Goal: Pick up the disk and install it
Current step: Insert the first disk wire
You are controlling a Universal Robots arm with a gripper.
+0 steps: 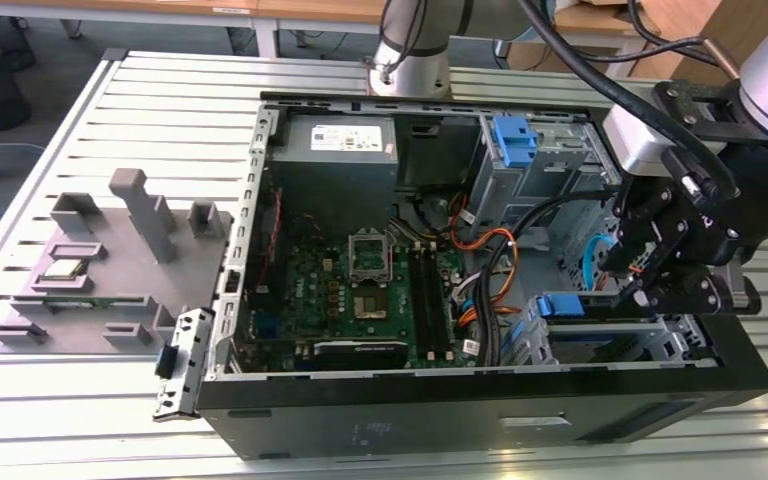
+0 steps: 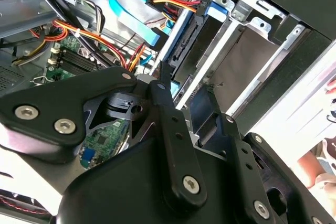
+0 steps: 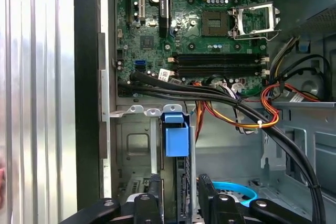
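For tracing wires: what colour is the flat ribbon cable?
The flat ribbon cable is light blue; clearest in the second wrist view.

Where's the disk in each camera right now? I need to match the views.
Exterior view: the disk sits in the drive bay at the exterior view's right.
First wrist view: the disk stands edge-on, blue end toward the motherboard.
Second wrist view: the disk runs edge-on beside the light-blue cable.
Shared landmark: that light-blue cable.

- The arm (image 1: pixel 411 45) is a round, shiny grey tube.
- A thick black cable (image 1: pixel 584 65) runs along it.
- The gripper (image 3: pixel 179 184) is black with round silver screws (image 2: pixel 64 125).
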